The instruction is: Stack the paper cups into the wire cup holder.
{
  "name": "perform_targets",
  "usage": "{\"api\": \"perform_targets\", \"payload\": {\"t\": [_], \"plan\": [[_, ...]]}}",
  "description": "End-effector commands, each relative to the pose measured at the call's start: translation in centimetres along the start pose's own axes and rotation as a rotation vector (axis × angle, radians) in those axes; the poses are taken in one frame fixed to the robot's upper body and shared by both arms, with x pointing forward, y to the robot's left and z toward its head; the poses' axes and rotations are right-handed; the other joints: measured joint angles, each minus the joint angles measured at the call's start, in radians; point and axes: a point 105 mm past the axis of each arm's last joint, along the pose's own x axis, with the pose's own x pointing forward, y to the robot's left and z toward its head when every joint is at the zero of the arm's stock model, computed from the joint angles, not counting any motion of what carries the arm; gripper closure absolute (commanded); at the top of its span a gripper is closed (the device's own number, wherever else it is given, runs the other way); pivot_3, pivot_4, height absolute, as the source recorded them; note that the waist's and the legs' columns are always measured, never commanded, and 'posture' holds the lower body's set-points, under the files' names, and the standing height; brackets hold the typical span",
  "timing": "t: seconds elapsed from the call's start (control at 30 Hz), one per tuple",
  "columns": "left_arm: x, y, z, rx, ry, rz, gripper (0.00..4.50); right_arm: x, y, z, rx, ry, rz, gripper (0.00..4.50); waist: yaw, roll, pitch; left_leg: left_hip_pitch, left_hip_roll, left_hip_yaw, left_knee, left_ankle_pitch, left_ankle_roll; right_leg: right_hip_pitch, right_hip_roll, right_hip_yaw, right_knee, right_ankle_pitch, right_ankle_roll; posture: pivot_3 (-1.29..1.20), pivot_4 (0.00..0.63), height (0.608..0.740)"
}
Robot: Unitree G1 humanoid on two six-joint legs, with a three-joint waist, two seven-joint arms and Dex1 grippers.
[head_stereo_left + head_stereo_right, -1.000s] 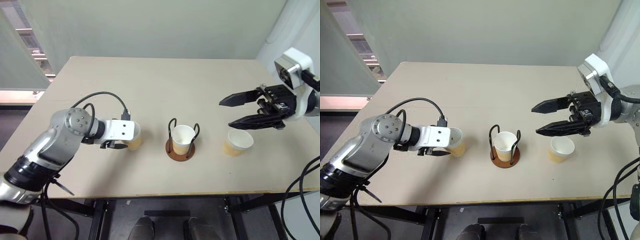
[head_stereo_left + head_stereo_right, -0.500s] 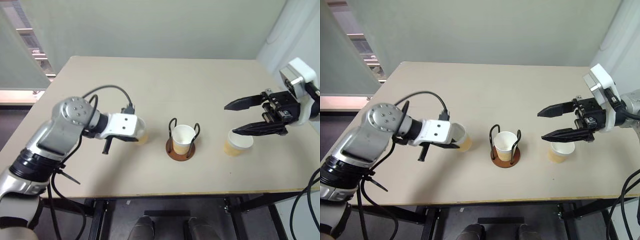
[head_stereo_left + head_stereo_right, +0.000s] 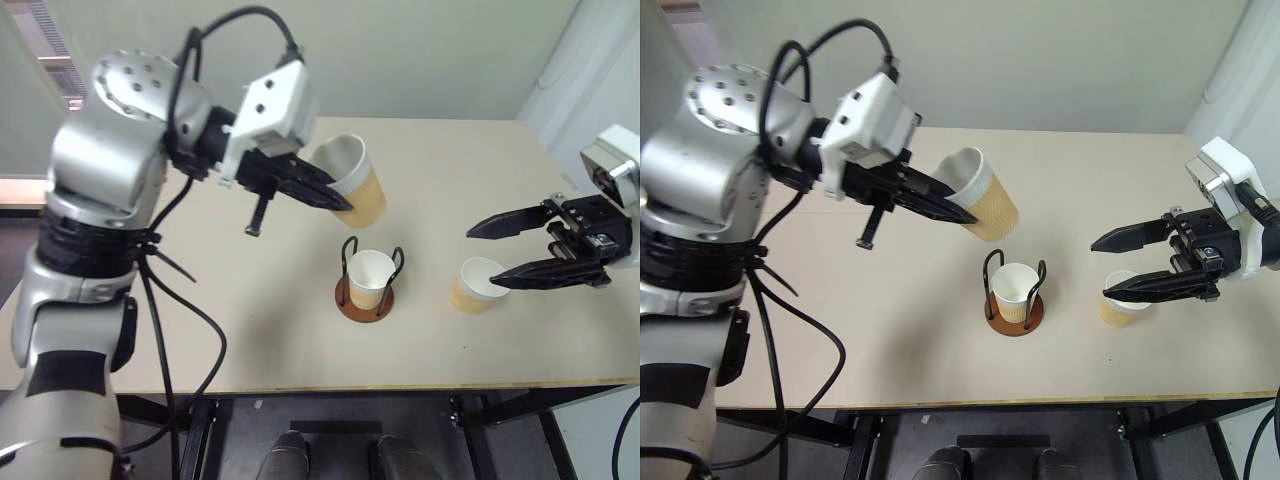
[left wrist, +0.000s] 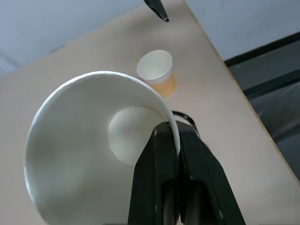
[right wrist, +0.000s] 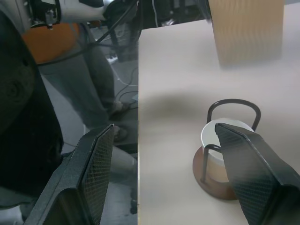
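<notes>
While the left gripper (image 3: 325,192) pinches a paper cup (image 3: 352,184) by its rim, tilted above the wire cup holder (image 3: 367,290), the right gripper (image 3: 1125,265) hangs open over the third cup (image 3: 1120,300). In the left wrist view, the holder's cup seems mostly hidden; the held cup should be levelled and centred before lowering
</notes>
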Motion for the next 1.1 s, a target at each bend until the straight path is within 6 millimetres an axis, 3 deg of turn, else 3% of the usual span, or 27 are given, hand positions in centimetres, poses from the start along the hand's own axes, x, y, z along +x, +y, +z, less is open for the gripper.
{"api": "perform_targets", "payload": {"t": [0.03, 0.27, 0.53, 1.1], "plan": [[1.4, 0.4, -0.4, 0.049, 0.019, -0.037, 4.49, -0.5, 0.8, 0.9, -0.042, -0.009, -0.039, 0.94, 0.002, 0.0, 0.0, 0.0, 0.0, 0.0, 0.001, 0.0, 0.001, 0.001, 0.0, 0.0, 0.0, 0.0, 0.001, 0.0, 0.15, 0.74], [4.9, 0.3, -2.0, 0.084, 0.031, -0.131, 4.49, -0.8, 1.3, 0.7, -0.031, -0.012, -0.082, 0.94, 0.007, 0.0, 0.0, -0.006, -0.001, -0.001, 0.012, -0.005, 0.007, 0.005, 0.0, 0.001, -0.011, 0.005, 0.009, 0.0, 0.15, 0.74], [5.4, -1.1, -3.4, 0.135, 0.118, -0.22, 4.49, -1.1, 1.2, 0.8, -0.032, 0.001, -0.102, 0.94, 0.009, 0.0, 0.0, -0.007, -0.002, 0.001, 0.015, -0.007, 0.009, 0.006, -0.001, 0.002, -0.013, 0.006, 0.011, 0.0, 0.15, 0.74], [7.6, -2.0, -3.3, 0.2, 0.136, -0.278, 4.49, -1.3, 0.4, -0.3, -0.021, 0.058, -0.123, 0.94, 0.012, 0.0, 0.0, -0.008, -0.003, 0.001, 0.017, -0.007, 0.01, 0.006, -0.001, 0.002, -0.013, 0.006, 0.013, 0.0, 0.15, 0.74]]}}
